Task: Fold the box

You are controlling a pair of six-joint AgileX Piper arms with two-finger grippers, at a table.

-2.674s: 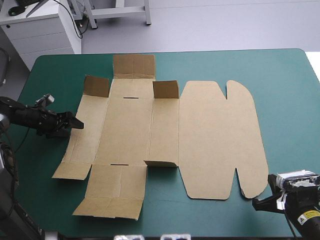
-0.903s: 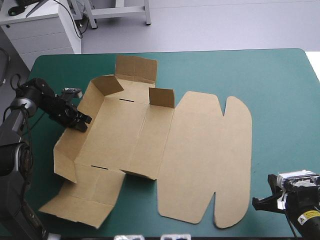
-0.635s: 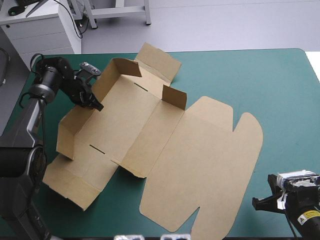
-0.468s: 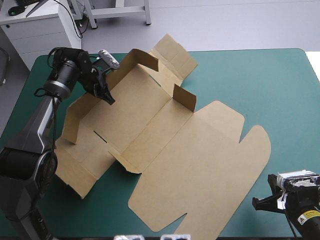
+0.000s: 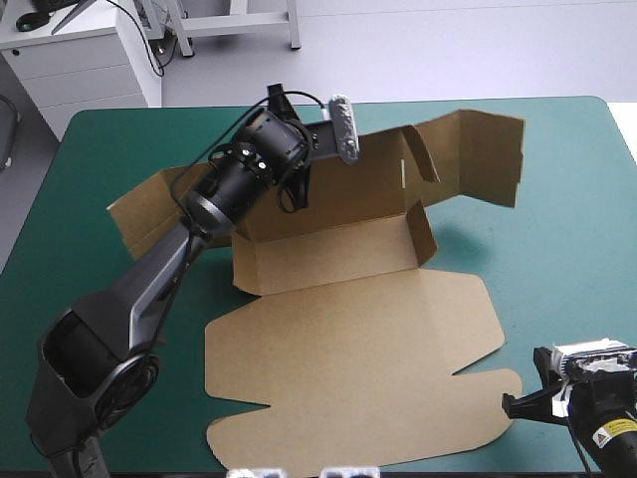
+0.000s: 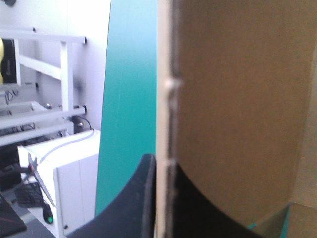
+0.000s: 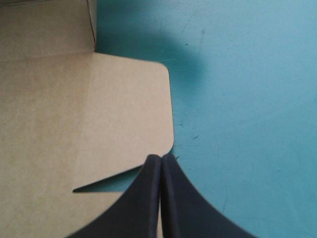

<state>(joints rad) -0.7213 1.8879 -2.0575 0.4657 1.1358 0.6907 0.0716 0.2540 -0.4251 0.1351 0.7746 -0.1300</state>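
Observation:
The brown box (image 5: 328, 249) lies half-formed across the table's middle. Its long far wall stands raised, and a side flap (image 5: 483, 154) sticks up at the far right. The broad lid (image 5: 348, 378) lies flat toward the near edge. My left gripper (image 5: 296, 189) reaches in from the left and is shut on that raised wall. In the left wrist view the board's edge (image 6: 163, 99) runs between the left gripper's (image 6: 161, 161) black fingers. My right gripper (image 5: 518, 403) is shut at the near right corner. In its wrist view the right gripper (image 7: 161, 158) hovers near the lid's rounded corner (image 7: 129, 114).
Another box flap (image 5: 144, 214) lies low toward the table's left side. Bare teal-green cover (image 5: 567, 259) shows to the right of the box. The table's far edge (image 5: 398, 101) runs close behind the raised wall.
My left gripper has swung from the table's left side to the far middle, gripping the wall. The box has turned with it, so the lid points to the near edge. The right arm stayed still.

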